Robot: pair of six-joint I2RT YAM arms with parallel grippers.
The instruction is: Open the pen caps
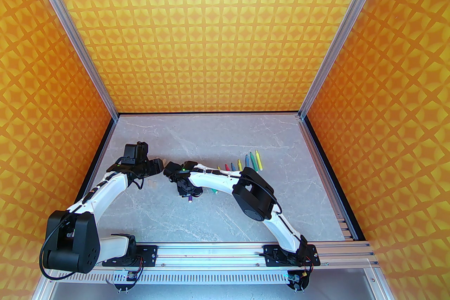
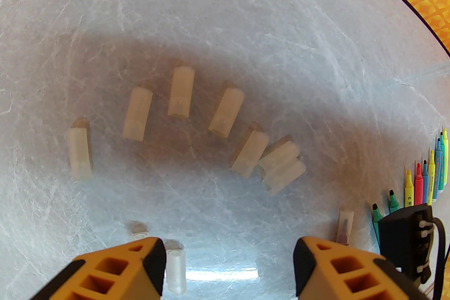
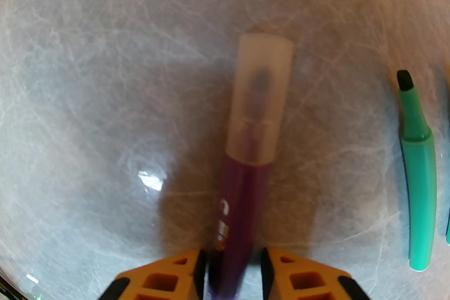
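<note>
Several loose translucent pen caps (image 2: 181,91) lie in an arc on the marble table under my left gripper (image 2: 228,256). That gripper is open, with one more cap (image 2: 175,270) lying on the table by its left finger. From above, the left gripper (image 1: 160,166) hovers at the table's left. My right gripper (image 3: 232,274) is shut on the barrel of a purple marker (image 3: 242,207), which still wears its whitish cap (image 3: 262,98) at the far end. In the top view the right gripper (image 1: 188,195) points down at mid-table.
An uncapped green marker (image 3: 418,165) lies just right of the purple one. A row of uncapped coloured markers (image 1: 246,165) sits behind the right arm and shows again (image 2: 429,172) in the left wrist view. Patterned orange walls (image 1: 225,27) enclose the table.
</note>
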